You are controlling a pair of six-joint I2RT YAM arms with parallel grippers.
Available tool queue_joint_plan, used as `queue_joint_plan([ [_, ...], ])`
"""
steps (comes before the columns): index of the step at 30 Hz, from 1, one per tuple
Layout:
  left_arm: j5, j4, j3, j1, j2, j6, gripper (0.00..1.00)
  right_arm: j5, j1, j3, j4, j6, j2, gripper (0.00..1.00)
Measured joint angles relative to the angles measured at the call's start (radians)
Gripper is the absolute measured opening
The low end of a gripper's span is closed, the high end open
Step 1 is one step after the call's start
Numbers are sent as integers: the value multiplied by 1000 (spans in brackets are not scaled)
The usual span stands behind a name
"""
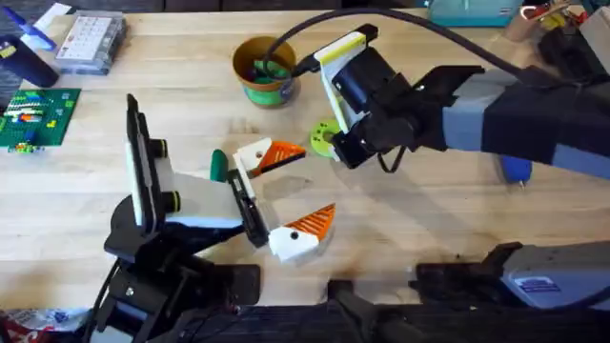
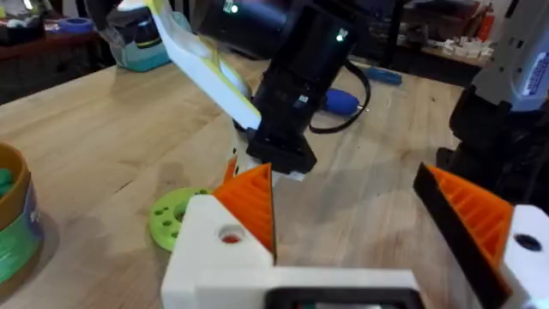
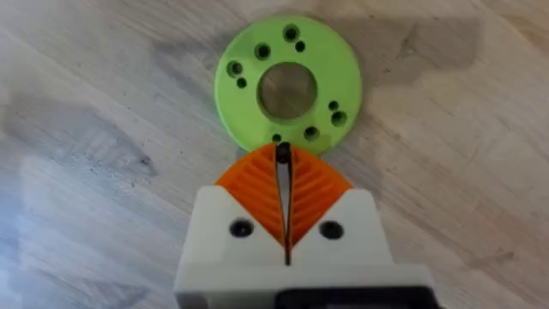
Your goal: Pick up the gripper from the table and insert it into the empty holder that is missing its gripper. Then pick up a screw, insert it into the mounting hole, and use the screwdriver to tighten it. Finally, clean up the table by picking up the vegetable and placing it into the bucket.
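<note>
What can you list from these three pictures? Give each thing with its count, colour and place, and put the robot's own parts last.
ring: one, lime-green, on the table mid-centre, at the right gripper's tips
bucket: one, mustard-yellow with green band, far centre
screwdriver: one, bright blue, on the table under the right arm
parts box: one, clear, far left
building plate: one, green, left edge
left gripper: white with orange pads, open, near centre
right gripper: white with orange pads, shut on a small black screw

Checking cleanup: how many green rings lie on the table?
1: the ring lies flat on the table, at the shut tips of the right tool. Others may be hidden.
</note>
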Motion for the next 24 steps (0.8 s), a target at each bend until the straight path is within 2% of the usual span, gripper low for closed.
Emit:
queue_joint_plan([
  [11, 0, 0, 0, 0, 0, 0, 990, 0, 0, 10, -22, 0, 0, 4],
  [15, 0, 0, 0, 0, 0, 0, 990, 0, 0, 60, -93, 0, -13, 4],
  [24, 0, 0, 0, 0, 0, 0, 990, 0, 0, 217, -286, -17, -134, 4],
])
